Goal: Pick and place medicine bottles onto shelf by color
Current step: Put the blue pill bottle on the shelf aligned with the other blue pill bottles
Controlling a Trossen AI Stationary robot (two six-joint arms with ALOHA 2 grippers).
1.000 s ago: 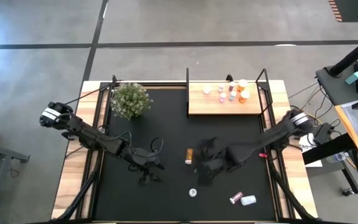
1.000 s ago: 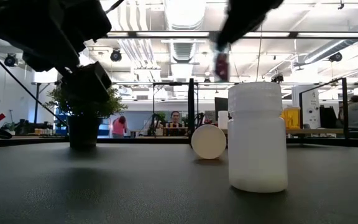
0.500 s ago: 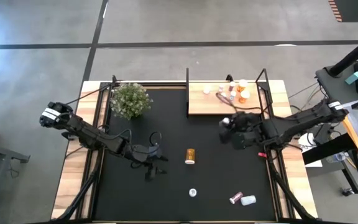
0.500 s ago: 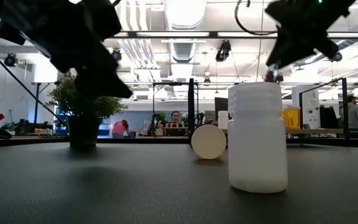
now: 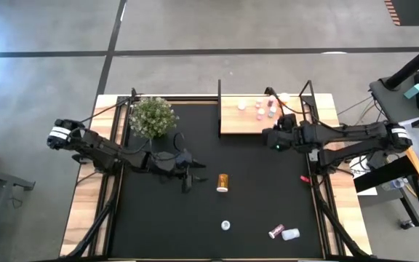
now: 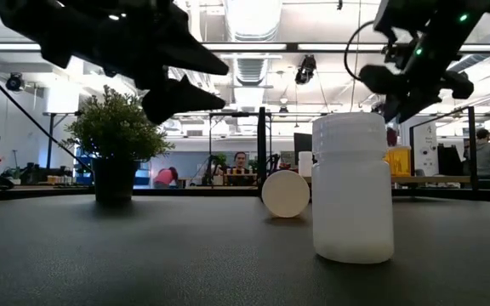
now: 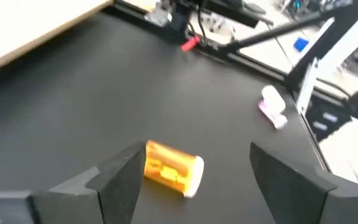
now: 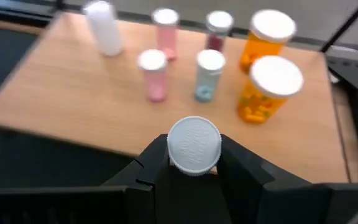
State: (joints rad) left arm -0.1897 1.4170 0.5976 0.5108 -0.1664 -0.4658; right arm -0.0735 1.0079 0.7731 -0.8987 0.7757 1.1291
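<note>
My right gripper [image 5: 270, 139] is shut on a white-capped medicine bottle [image 8: 194, 144], held just in front of the shelf's near edge [image 8: 73, 134]. The wooden shelf [image 5: 231, 122] carries several upright bottles: two orange [image 8: 268, 88], pink [image 8: 153, 74], white [image 8: 104, 28] and others. An orange bottle [image 7: 173, 168] lies on its side on the black mat, its cap toward the near edge [image 5: 222, 183]. My left gripper [image 7: 199, 154] is open, its fingers standing on either side of that bottle and short of it, touching nothing [image 5: 187, 179]. My right gripper pinches the bottle between its two fingers, which sit on opposite sides just below the white cap [image 8: 194, 167]. The cap faces the wrist camera and hides the body together with the fingers. The bottle is lifted clear of the table and shelf.
A white bottle [image 5: 225, 225] stands near the front middle, large in the low view [image 6: 352, 187]. A maroon bottle [image 5: 275, 231] and a white one [image 5: 291, 234] lie at the near right. A potted plant [image 5: 151, 116] stands far left; black posts [image 5: 219, 91] flank the shelf.
My right gripper has carried its bottle from the middle of the table toward the far right, up to the shelf's near edge, rolling as it went. My left gripper, still open, has swung toward the far edge and right, toward the lying orange bottle.
</note>
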